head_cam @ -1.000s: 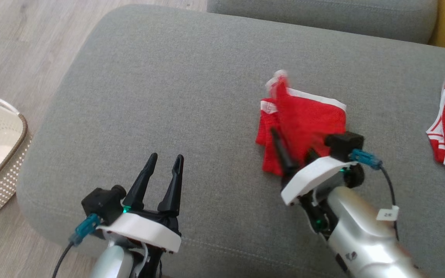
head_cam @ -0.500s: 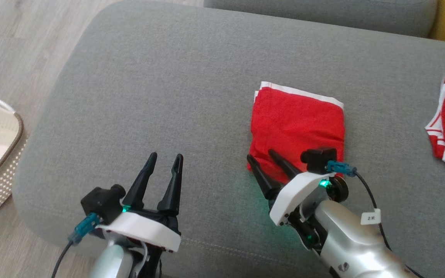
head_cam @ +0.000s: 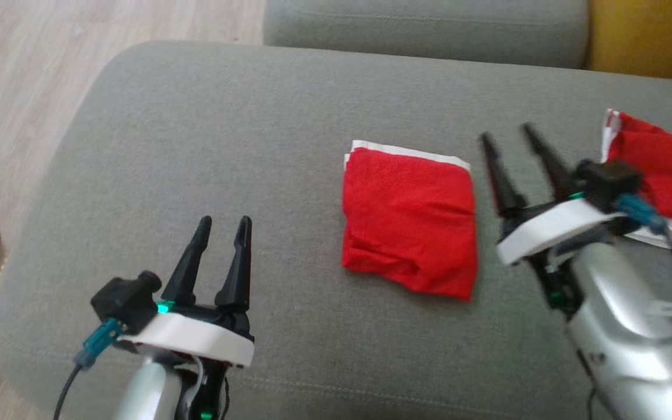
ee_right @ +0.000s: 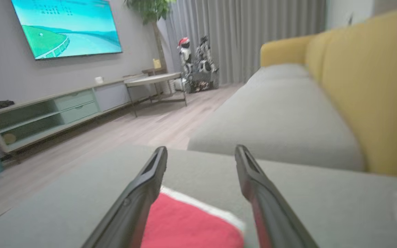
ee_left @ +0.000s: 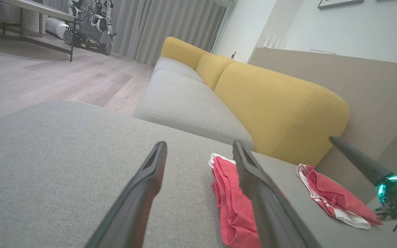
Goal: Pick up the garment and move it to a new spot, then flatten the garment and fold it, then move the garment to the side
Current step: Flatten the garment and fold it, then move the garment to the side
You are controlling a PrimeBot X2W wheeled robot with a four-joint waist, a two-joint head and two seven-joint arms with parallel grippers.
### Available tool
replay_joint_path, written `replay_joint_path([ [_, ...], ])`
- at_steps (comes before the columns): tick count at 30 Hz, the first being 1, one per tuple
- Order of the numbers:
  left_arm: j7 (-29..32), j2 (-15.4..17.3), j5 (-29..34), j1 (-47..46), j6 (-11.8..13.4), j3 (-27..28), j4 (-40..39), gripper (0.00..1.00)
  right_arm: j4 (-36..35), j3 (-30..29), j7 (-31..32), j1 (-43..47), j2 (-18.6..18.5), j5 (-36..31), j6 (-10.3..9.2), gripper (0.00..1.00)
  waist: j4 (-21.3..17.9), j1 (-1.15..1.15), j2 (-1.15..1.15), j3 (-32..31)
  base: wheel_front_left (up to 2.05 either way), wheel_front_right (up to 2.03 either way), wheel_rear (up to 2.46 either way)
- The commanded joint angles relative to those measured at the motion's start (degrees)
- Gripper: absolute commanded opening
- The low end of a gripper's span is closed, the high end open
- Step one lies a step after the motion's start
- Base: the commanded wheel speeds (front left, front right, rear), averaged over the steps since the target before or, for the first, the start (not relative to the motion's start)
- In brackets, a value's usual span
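The folded red garment with a white-trimmed edge [head_cam: 409, 224] lies flat on the broad grey fabric sofa cushion [head_cam: 196, 134], between the two grippers and touched by neither. The right gripper [head_cam: 506, 133] hovers just beside the garment's right edge, its two dark fingers parted and empty (that arm is somewhat blurred), with a second crumpled red-and-white cloth [head_cam: 662, 160] lying beyond it near the yellow backrest [head_cam: 651, 41]. The left gripper [head_cam: 224, 221] hangs over bare cushion at the lower left, well apart from the garment, jaws fully open with nothing between them.
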Motion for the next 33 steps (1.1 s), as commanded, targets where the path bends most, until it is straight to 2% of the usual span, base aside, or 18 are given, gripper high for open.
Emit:
replay_joint_path([
  [1, -0.45, 0.19, -0.27, -1.84, 0.2, 2.69, -2.55, 1.0, -6.06, -5.29, -0.73, 2.26, -0.43, -6.52, 0.37, 1.0, -1.68, 0.0, 0.0, -0.82, 0.0, 0.0, 0.0],
  [3, -0.45, 0.19, -0.29, -1.97, 0.25, 3.31, -2.78, 1.0, -10.33, -10.84, -0.75, 5.41, -0.14, -12.32, 0.37, 1.0, -2.47, 0.0, 0.0, -0.77, 0.0, 0.0, 0.0],
  [6, -0.45, 0.19, -0.15, -1.86, 0.21, 4.06, -2.91, 1.0, -16.28, -17.85, -0.76, 10.83, 2.3, -19.63, 0.37, 1.0, -3.6, 0.0, 0.0, -0.75, 0.0, 0.0, 0.0],
  [10, -0.45, 0.19, 0.17, -1.04, -0.02, 4.22, -2.44, 1.0, -21.74, -23.11, -0.76, 17.03, 5.26, -27.35, 0.37, 1.0, -4.86, 0.0, 0.0, -0.75, 0.0, 0.0, 0.0],
  [13, -0.45, 0.19, 0.83, -0.34, -0.21, 4.22, -2.01, 1.0, -24.56, -25.85, -0.77, 20.08, 6.82, -30.02, 0.37, 1.0, -5.57, 0.0, 0.0, -0.68, 0.0, 0.0, 0.0],
  [17, -0.45, 0.19, 1.43, 0.88, -0.39, 3.97, -1.17, 1.0, -25.88, -26.41, -0.77, 22.53, 7.63, -32.45, 0.37, 1.0, -6.41, 0.0, 0.0, -0.47, 0.0, 0.0, 0.0],
  [27, -0.45, 0.19, 1.93, 0.53, -0.66, 3.74, -1.68, 1.0, -26.34, -26.01, -0.77, 22.87, 7.93, -32.03, 0.37, 1.0, -6.79, 0.0, 0.0, 0.44, 0.0, 0.0, 0.0],
  [33, -0.45, 0.19, 2.15, -0.3, -0.88, 2.47, -0.96, 1.0, -22.08, -24.51, -0.12, 20.52, 7.94, -30.87, 0.37, 1.0, -5.99, 0.0, 0.0, 2.12, 0.0, 0.0, 0.0],
])
